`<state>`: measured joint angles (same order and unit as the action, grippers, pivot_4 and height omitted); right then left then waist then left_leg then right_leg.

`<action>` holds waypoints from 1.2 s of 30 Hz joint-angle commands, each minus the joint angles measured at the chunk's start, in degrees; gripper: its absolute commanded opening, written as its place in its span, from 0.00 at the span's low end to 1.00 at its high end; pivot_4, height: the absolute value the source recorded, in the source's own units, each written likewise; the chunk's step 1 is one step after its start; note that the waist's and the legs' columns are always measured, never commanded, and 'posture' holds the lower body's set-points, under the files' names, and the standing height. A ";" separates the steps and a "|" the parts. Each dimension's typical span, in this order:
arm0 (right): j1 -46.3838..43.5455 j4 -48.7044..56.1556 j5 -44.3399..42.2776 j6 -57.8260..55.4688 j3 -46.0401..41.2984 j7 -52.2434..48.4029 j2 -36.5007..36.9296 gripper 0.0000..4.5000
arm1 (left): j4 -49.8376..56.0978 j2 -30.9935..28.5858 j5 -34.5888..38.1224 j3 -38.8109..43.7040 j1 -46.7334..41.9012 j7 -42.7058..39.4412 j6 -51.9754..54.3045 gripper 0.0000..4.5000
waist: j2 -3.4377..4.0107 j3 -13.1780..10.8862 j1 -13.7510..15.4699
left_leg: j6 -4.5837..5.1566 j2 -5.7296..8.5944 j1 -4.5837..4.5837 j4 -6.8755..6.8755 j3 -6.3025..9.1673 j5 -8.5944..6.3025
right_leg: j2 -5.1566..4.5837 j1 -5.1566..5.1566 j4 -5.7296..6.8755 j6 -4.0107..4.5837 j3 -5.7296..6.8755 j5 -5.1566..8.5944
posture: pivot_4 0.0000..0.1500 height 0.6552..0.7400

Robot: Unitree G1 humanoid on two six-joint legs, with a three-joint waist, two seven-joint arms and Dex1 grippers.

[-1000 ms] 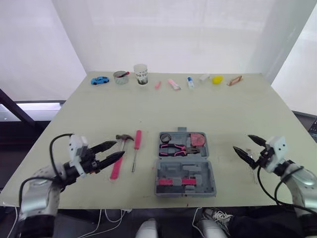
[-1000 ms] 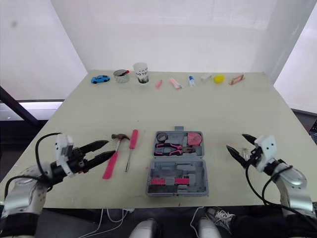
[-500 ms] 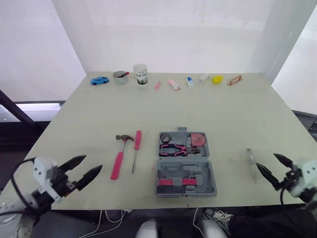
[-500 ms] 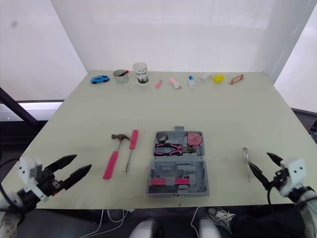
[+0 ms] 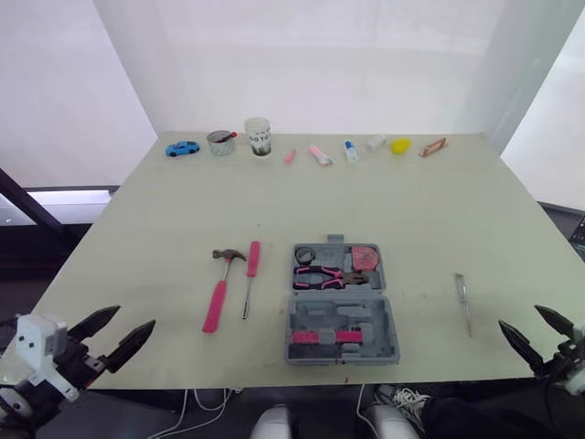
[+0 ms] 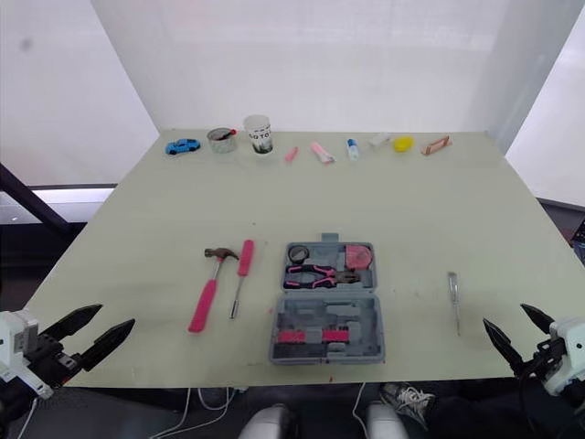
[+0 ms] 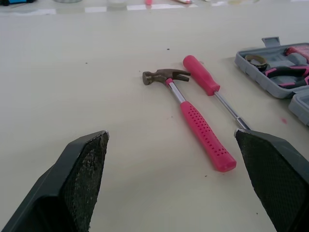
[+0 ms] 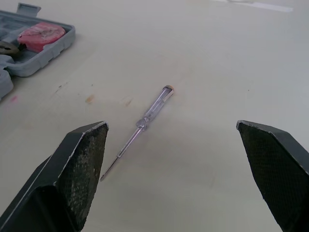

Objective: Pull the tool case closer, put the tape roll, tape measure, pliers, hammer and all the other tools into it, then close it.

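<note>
My left claw (image 5: pixel 133 317) hangs off the near left corner of the table (image 5: pixel 420 206), its two black fingers spread apart with nothing between them.

Ahead of it, well apart from it, lies the hammer (image 5: pixel 219 286). It has a dark metal claw head at the far end, a thin steel neck and a pink dimpled handle running back toward me. Just beside it on the right lies a screwdriver (image 5: pixel 249 279) with a plain pink grip at the far end and a bare steel shaft pointing my way. The two are close but do not touch.

To the right of them, near the table's front edge, the grey plastic tool case (image 5: pixel 366 320) lies open flat. Its far half holds the dark tape roll (image 5: pixel 304 254) at the left, the pink-and-black pliers (image 5: pixel 320 274) below it and the pink tape measure (image 5: pixel 364 257) at the right. Its near half shows moulded grey recesses and a pink strip.

Further right, well apart from the case, a slim screwdriver with a clear handle (image 5: pixel 464 302) lies on the bare table.

My right claw (image 5: pixel 519 316) hangs off the near right corner, near that slim screwdriver, with its fingers wide apart and holding nothing.
</note>
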<state>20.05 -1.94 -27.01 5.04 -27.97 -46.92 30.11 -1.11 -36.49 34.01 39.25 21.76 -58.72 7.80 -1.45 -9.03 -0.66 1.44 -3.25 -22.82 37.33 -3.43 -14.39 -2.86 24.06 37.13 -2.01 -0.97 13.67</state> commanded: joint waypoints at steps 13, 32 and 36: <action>-1.69 4.18 2.09 -5.37 3.39 6.96 -1.96 1.00 | 9.11 -4.72 0.12 -6.41 -3.50 -3.47 1.45 0.99 | -0.01 0.02 0.04 | 0.00 0.00 0.00 -0.01 0.00 0.00 | 0.03 -0.02 -0.03 0.10 0.02 -0.07 | 1.00 1.00; -11.56 8.27 7.22 -20.94 12.97 19.60 -4.68 1.00 | 18.16 -11.12 3.54 -22.99 -21.10 -13.12 7.97 0.99 | 0.00 0.04 -0.17 | 0.01 0.16 0.01 0.00 -0.29 0.01 | 0.25 -0.06 -0.01 0.10 -0.02 -0.10 | 1.00 1.00; -13.63 7.08 8.86 -22.08 13.99 22.33 -5.96 1.00 | 18.14 -11.33 4.34 -25.46 -25.66 -15.49 8.15 0.99 | -0.01 0.03 -0.10 | 0.01 0.15 -0.02 0.03 -0.23 0.02 | 0.31 -0.06 0.00 0.10 -0.02 -0.11 | 1.00 1.00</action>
<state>6.82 4.38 -18.84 -16.73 -13.27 -26.23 24.23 15.36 -46.98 36.88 13.54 -2.48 -72.87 16.12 -1.46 -9.00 -0.76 1.45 -3.10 -22.84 37.37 -3.65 -14.37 -2.54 24.00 37.15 -1.91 -0.99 13.56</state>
